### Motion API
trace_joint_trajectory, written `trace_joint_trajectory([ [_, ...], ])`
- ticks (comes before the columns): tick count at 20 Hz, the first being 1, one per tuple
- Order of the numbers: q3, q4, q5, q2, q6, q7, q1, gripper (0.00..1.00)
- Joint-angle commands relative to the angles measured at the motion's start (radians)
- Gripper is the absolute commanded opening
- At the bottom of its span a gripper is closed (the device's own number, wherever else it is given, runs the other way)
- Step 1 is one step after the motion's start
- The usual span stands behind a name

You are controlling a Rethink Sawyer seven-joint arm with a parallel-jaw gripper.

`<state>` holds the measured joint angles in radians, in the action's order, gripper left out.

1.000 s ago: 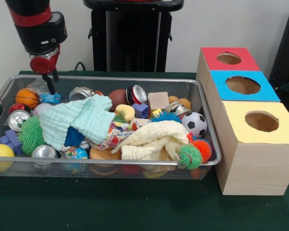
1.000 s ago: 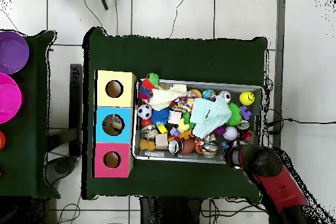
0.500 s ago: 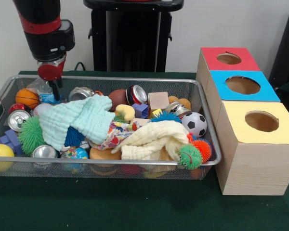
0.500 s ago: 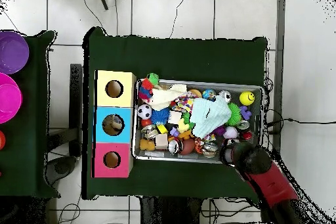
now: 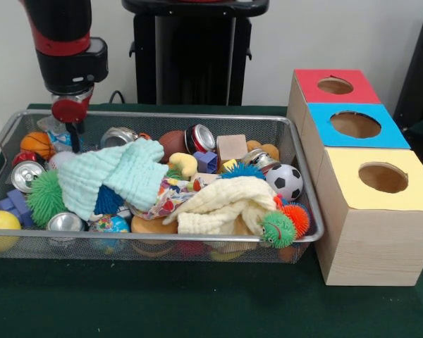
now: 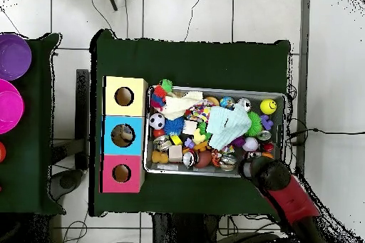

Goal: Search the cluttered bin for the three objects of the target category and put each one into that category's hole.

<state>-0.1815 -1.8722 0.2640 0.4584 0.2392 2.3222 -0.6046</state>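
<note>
Gripper (image 5: pixel 72 129) hangs over the far corner of the wire bin (image 5: pixel 162 116), beside the small basketball (image 5: pixel 39 143) — jaws open. Target category unclear. Best to descend straight, clear of the mint cloth (image 5: pixel 113 176).

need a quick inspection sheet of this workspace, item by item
surface: dark green table cloth, wire mesh bin on it.
job's things: three boxes beside the bin, each with a round hole: red box, blue box, yellow box; something sits in the blue box's hole in the overhead view.
clutter: bin piled with mint cloth, cream cloth, soccer ball, mini basketball, crushed cans, spiky balls.
grippers: gripper low over the bin's corner by the basketball; jaws open.
cables: black cable on the floor.
surroundings: purple bowl and pink bowl on a side table.
</note>
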Motion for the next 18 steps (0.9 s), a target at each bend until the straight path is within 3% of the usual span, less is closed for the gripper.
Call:
trace_joint_trajectory([
  [1, 0.002, 0.115, 0.024, -0.045, -0.046, 0.119, -0.017, 1.00],
  [10, -0.057, 0.152, 0.040, -0.091, 0.020, 0.135, 0.024, 1.00],
  [18, -0.025, 0.172, 0.047, -0.144, -0.043, 0.137, 0.009, 1.00],
])
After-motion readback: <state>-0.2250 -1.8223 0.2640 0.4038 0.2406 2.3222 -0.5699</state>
